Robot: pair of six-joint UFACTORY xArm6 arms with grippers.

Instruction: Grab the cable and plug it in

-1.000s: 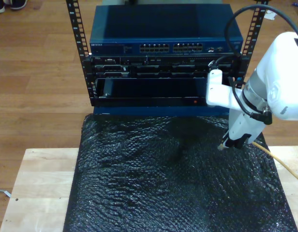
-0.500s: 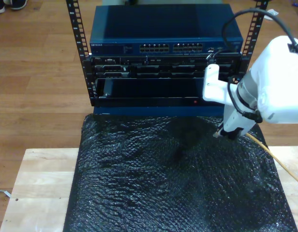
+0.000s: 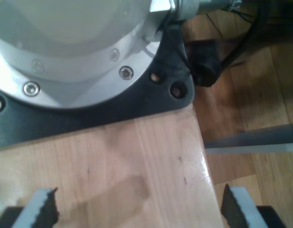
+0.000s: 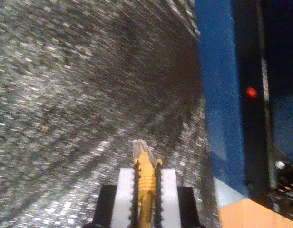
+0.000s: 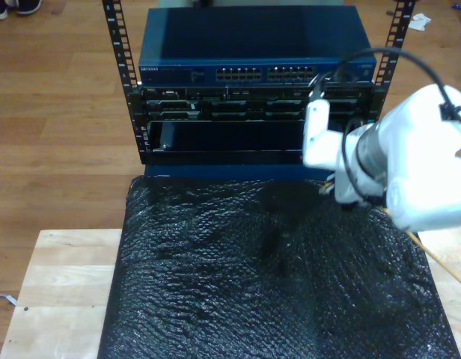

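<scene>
The yellow-orange cable (image 4: pixel 145 190), clear plug foremost, sits clamped between my second pincer's (image 4: pixel 145 192) pads.

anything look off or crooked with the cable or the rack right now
Nothing stands out. The cable sits straight between the fingers of my second gripper, its clear plug poking out ahead over the black bubble wrap. The rack looks square, with one small red light lit.

A black bubble-wrap sheet (image 5: pixel 268 277) covers the wooden table (image 5: pixel 58 284) before a blue network switch (image 5: pixel 253 52)
</scene>
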